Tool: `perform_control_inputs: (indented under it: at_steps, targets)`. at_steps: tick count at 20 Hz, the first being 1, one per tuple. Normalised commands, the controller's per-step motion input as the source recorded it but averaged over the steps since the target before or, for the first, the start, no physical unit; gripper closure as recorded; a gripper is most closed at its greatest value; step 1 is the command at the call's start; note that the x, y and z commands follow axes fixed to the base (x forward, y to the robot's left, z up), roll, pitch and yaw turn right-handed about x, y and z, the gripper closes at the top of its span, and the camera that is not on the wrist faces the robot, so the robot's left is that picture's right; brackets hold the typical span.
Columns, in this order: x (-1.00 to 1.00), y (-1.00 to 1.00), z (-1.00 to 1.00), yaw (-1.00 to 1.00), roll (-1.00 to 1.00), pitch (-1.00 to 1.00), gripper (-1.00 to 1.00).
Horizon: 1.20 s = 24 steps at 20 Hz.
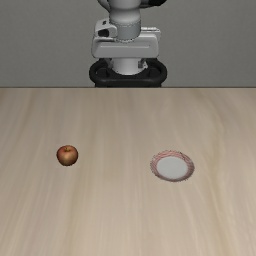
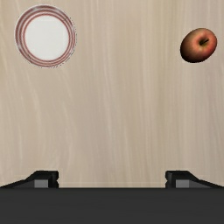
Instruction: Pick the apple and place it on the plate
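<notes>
Your claw [image 2: 112, 178] is hanging wide open and empty over the pale wooden counter [image 1: 128, 225]. The small red-brown apple [image 1: 67, 155] is lying left of centre in the exterior view, well apart from the round white, red-rimmed plate [image 1: 172, 167]. You are facing the reach first: centre over the apple.

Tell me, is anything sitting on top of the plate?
No, the plate shows a bare white middle. The apple sits on the table, apart from it. The plate hides the bit of table underneath it.
</notes>
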Motion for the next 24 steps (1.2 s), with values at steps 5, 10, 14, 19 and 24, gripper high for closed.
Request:
perform_control_inputs:
  at_steps: [5, 10, 14, 19, 24]
  targets:
    - [1.00, 0.00, 0.00, 0.00, 0.00, 0.00, -1.00]
    - [1.00, 0.00, 0.00, 0.00, 0.00, 0.00, -1.00]
    - [0.25, -0.75, 0.00, 0.00, 0.00, 0.00, -1.00]
    - [0.00, -1.00, 0.00, 0.00, 0.00, 0.00, -1.00]
    - [0.00, -1.00, 0.00, 0.00, 0.00, 0.00, -1.00]
